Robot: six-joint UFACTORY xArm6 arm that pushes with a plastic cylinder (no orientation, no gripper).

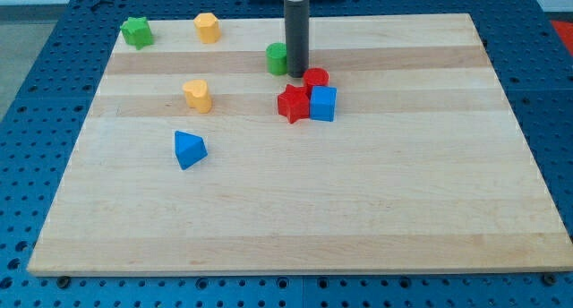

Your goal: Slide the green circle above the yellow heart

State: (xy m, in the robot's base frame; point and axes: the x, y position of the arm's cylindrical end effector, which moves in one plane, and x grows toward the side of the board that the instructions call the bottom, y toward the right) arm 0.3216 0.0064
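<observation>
The green circle (277, 58) sits on the wooden board (295, 209) near the top centre. My tip (297, 75) stands right against its right side, partly hiding it. The yellow heart (198, 95) lies to the view's left and a little lower than the green circle.
A red circle (316, 78), a red star (293, 103) and a blue cube (323, 103) cluster just below and right of my tip. A blue triangle (189, 149) lies lower left. A green star (137, 31) and a yellow hexagon (208, 27) sit at the top left.
</observation>
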